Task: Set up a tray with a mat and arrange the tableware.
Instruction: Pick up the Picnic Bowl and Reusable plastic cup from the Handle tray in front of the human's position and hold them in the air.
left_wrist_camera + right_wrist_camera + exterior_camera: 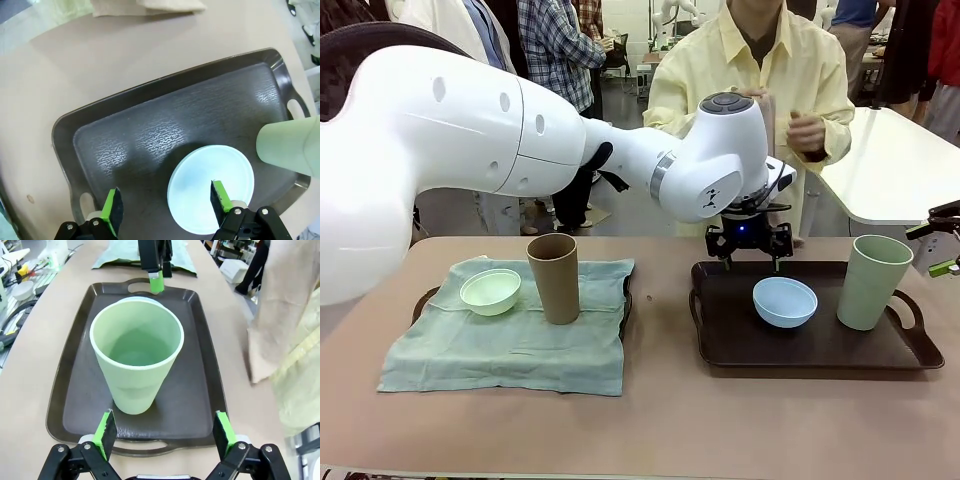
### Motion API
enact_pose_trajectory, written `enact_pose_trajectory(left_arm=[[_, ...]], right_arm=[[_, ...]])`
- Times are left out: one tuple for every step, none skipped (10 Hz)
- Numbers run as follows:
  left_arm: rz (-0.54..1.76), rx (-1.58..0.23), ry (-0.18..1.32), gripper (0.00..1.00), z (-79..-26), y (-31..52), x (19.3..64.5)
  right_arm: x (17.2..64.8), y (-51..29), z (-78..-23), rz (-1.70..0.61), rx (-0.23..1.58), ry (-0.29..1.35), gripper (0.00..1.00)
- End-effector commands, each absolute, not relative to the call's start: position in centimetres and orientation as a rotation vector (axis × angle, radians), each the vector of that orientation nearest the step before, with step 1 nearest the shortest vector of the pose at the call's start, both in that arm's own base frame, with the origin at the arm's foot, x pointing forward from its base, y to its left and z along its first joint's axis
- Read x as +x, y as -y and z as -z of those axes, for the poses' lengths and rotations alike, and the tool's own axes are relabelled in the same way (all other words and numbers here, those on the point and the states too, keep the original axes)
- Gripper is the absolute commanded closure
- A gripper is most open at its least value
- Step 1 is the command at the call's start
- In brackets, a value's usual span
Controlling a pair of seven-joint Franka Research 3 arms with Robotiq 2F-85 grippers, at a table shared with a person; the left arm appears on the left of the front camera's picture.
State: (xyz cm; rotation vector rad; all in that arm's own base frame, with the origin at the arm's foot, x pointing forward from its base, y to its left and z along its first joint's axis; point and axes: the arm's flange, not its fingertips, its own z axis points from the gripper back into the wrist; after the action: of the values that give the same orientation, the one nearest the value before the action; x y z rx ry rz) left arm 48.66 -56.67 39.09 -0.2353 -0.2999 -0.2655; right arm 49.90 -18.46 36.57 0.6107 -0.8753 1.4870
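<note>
On the right, a dark tray [720, 345] holds a light blue bowl [785, 301] and a pale sage tumbler [872, 281]. My left gripper [750, 255] hangs open over the tray's back part; in the left wrist view it [166, 195] stands above the bowl [195, 190], holding nothing. My right gripper [164, 424] is open at the tray's right end, just short of the tumbler [137, 355]. On the left, a green mat [510, 340] covers a second tray [625, 300] and carries a mint bowl [491, 291] and a brown tumbler [554, 277].
A person in a pale yellow shirt [810, 70] stands at the far side, hands raised at the chest. A white table [890, 170] sits at the back right. Bare tabletop [650, 420] runs along the near edge and between the two trays.
</note>
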Motion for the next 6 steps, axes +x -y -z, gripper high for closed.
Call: enact_pose_trajectory(left_arm=[[0.255,-0.234,0.291,0.08,-38.7,57.3,48.8],[0.265,-0.218,0.284,0.08,-38.3,57.7,48.8],[0.263,-0.198,0.289,0.08,-37.9,57.9,48.7],[0.250,-0.182,0.298,0.08,-37.7,57.9,49.1],[0.238,-0.176,0.293,0.08,-37.5,57.8,49.4],[0.234,-0.174,0.290,0.08,-37.1,57.8,49.6]], right_arm=[[50.6,16.8,-36.3,-1.491,0.586,0.853,0.00],[51.1,16.1,-35.6,-1.488,0.597,0.827,0.00],[51.3,15.4,-34.8,-1.483,0.626,0.804,0.00],[51.6,14.5,-34.1,-1.475,0.651,0.774,0.00],[51.6,13.8,-33.5,-1.469,0.679,0.749,0.00],[51.6,13.4,-33.1,-1.468,0.701,0.725,0.00]])
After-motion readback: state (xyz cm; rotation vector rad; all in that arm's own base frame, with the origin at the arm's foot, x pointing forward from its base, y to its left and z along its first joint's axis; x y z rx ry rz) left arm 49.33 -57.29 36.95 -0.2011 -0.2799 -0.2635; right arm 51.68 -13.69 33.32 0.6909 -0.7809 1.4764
